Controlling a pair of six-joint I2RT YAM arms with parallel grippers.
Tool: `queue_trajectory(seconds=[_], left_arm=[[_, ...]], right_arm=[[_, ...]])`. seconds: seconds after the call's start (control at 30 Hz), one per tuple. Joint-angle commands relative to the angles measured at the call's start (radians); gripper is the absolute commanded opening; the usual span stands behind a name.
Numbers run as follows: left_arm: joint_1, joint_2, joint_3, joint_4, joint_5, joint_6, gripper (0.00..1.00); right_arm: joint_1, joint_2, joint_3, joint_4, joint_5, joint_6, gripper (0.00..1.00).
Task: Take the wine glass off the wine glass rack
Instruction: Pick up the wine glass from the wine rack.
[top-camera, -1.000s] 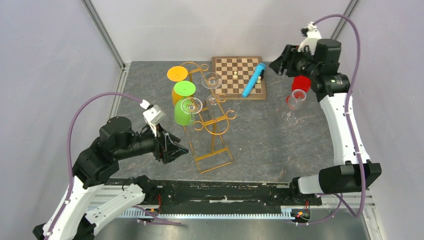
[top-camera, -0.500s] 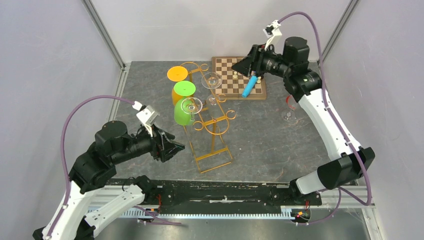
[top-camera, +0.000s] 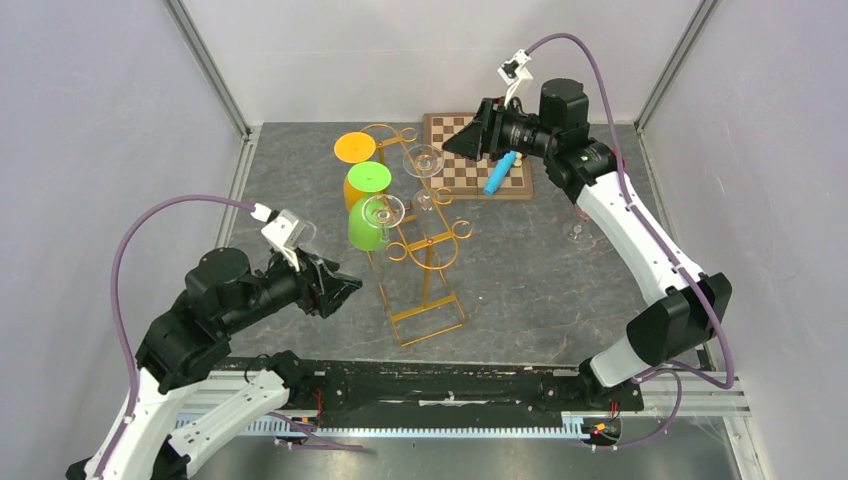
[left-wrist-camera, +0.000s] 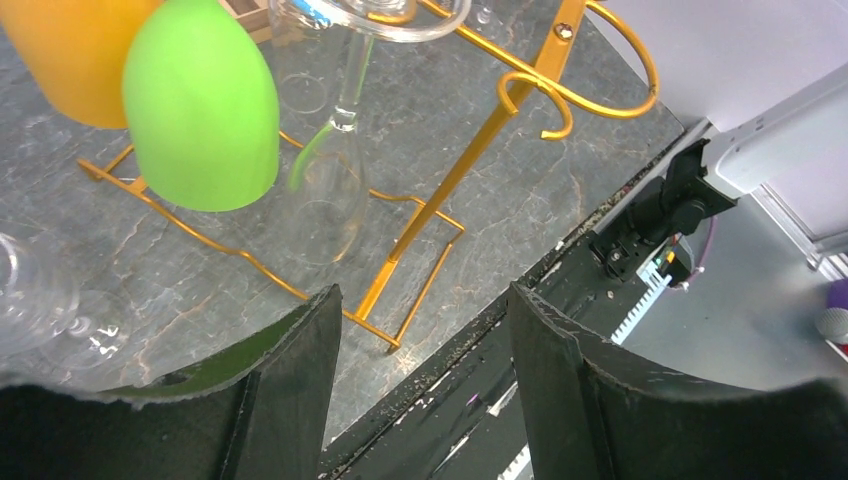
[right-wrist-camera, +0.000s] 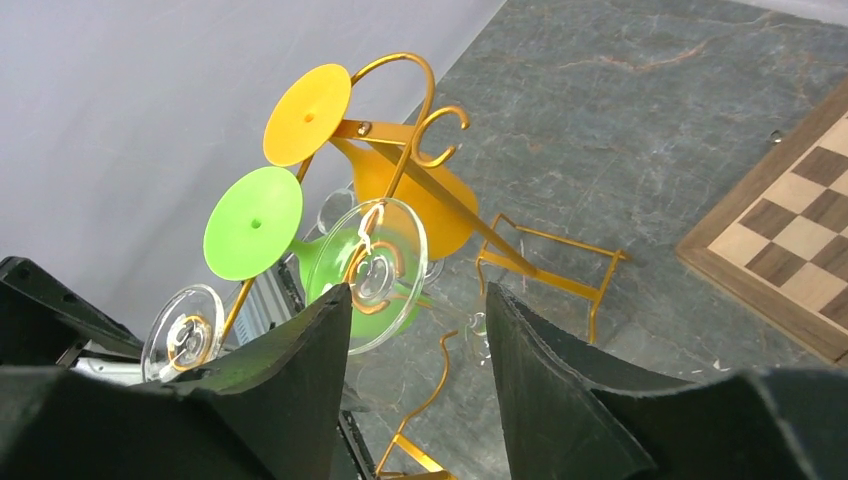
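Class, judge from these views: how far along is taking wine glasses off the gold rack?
Done: nothing evident; four glasses hang on the wine glass rack. In hand: the right gripper, open and empty, faces a clear glass foot; the left gripper is open nearby. Left: grasping, lifting off.

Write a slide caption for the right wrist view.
Open right gripper faces gold wire wine glass rack; clear wine glass, green wine glass, orange wine glass hanging.

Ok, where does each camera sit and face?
Top: fixed above and behind, looking down on the table; both arms show.
Left wrist: beside the gold rack, facing its base and the green glass; open left pincer in front.
Right wrist: high, facing the rack's hooks; right pincer in front.
Shared: gold rack and green glass.
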Motion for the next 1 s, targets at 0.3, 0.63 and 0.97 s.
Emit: queue_trajectory(seconds=[0.3, 0.63, 0.97], left_arm=[[-0.001, -0.015, -0.016, 0.06, -0.099, -0.056, 0.68], [-0.001, -0.017, -0.025, 0.066, -0.109, -0.071, 0.68], [-0.001, -0.017, -0.033, 0.067, -0.116, -0.077, 0.68]], right_arm=[[0.045, 0.016, -0.043, 0.079, -0.062, 0.033, 0.51], [0.065, 0.023, -0.048, 0.114, -0.081, 0.06, 0.39], [0.074, 0.036, -0.063, 0.138, -0.083, 0.079, 0.26]])
